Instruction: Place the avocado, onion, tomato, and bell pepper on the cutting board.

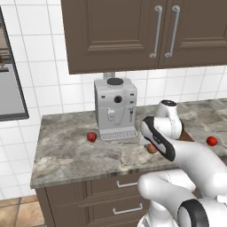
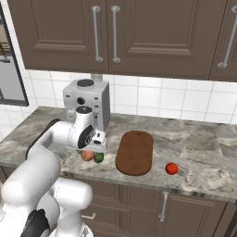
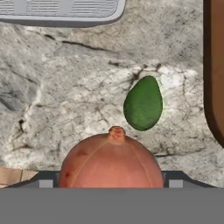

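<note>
Low over the front part of the grey marbled stone counter point(image 2: 203, 143), the white arm's two-finger pincer point(image 2: 95, 147) points down at the small orange-tan round onion point(image 3: 109, 157). Seen from the hand, the onion sits between the two dark finger tips and its flanks reach both of them, so the jaws stand wide and appear closed on it. The right base view shows the onion point(image 2: 86, 155) low at the counter surface under the hand.

Just beside the onion, apart from it, lies the small dark green pear-shaped avocado point(image 3: 143, 104) on bare stone, its narrow end pointing away from the pincer. From the right base camera it point(image 2: 99, 158) lies between the onion and the flat dark reddish-brown wooden cutting board point(image 2: 135, 152), close to the board's left edge. The board's top is bare.

Beyond the board to the right, near the counter's front, rests a small red round item point(image 2: 171, 168). Behind the hand stands a boxy silver coffee machine point(image 2: 88, 104) against the white tiled wall. To its left, in the left base view, lies a second small red item point(image 1: 91, 137). Which one is the tomato I cannot tell.
</note>
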Robot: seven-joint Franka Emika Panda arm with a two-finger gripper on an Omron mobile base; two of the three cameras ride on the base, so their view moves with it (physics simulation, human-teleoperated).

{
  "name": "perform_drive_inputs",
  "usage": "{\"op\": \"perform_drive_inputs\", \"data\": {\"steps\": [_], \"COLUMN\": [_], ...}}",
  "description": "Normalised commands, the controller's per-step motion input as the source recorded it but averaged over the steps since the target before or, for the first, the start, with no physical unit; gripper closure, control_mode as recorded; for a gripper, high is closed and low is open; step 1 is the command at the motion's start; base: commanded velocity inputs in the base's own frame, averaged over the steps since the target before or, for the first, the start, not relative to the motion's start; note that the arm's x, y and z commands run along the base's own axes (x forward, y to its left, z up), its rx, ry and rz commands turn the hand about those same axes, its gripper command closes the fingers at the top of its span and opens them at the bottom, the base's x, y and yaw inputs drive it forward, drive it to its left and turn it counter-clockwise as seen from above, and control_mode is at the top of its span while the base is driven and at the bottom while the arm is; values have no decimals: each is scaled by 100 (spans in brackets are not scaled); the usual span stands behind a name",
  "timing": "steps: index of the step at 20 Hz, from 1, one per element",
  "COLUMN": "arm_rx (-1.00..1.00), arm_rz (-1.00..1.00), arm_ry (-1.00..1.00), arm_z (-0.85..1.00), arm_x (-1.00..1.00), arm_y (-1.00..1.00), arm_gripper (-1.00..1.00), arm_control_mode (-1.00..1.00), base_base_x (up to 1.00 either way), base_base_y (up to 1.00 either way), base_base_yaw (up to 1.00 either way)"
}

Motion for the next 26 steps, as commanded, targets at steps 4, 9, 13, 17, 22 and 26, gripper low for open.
{"op": "perform_drive_inputs", "data": {"steps": [4, 9, 13, 17, 22, 26], "arm_rx": [0, 0, 0, 0, 0, 0], "arm_rz": [4, 7, 8, 7, 7, 3], "arm_ry": [0, 1, 3, 7, 6, 2], "arm_z": [16, 17, 2, 0, 0, 0], "arm_x": [20, 55, 76, 87, 77, 35], "arm_y": [-75, -59, -39, -22, -7, -23], "arm_gripper": [100, 100, 100, 100, 100, 100], "arm_control_mode": [-100, -100, -100, -100, -100, -100], "base_base_x": [0, 0, 0, 0, 0, 0], "base_base_y": [0, 0, 0, 0, 0, 0], "base_base_yaw": [0, 0, 0, 0, 0, 0]}}
